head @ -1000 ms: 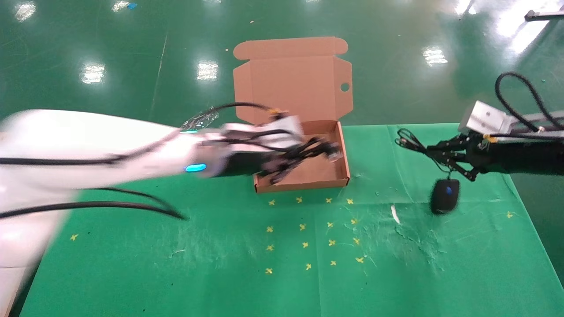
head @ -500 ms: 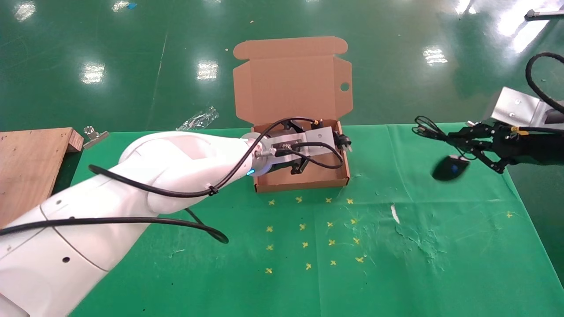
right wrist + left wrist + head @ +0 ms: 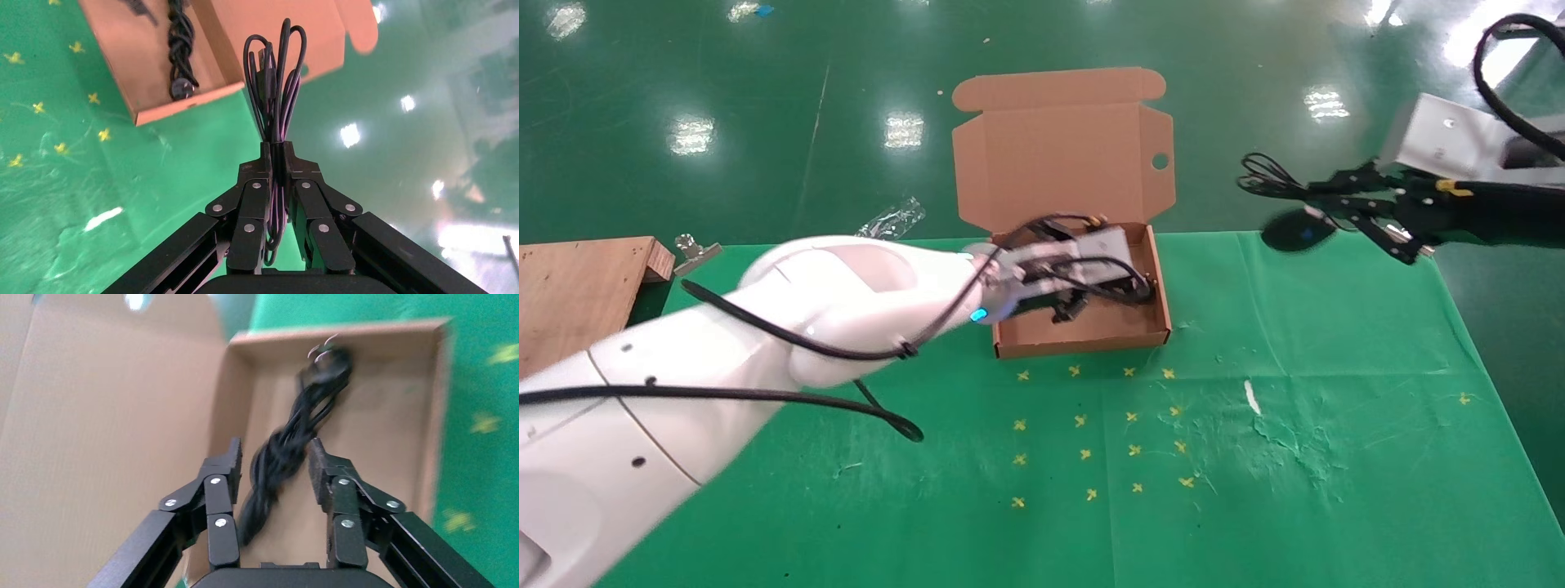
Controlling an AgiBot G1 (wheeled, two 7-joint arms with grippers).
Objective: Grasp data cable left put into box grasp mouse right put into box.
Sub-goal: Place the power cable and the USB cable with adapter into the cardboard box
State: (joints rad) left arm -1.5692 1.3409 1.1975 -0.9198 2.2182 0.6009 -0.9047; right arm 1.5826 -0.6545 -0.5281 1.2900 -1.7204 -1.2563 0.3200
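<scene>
You've got a glossy green floor (image 3: 723, 98) behind the work area, with bright patches of overhead light reflected on it. The tabletop (image 3: 1336, 506) is covered in green cloth, scuffed and whitish near the middle right, dotted with small yellow cross marks (image 3: 1085, 454). A brown wooden board (image 3: 576, 294) sits at your far left edge, a metal clip (image 3: 692, 249) just beside it. A crumpled clear wrapper (image 3: 891, 219) lies on the floor.
</scene>
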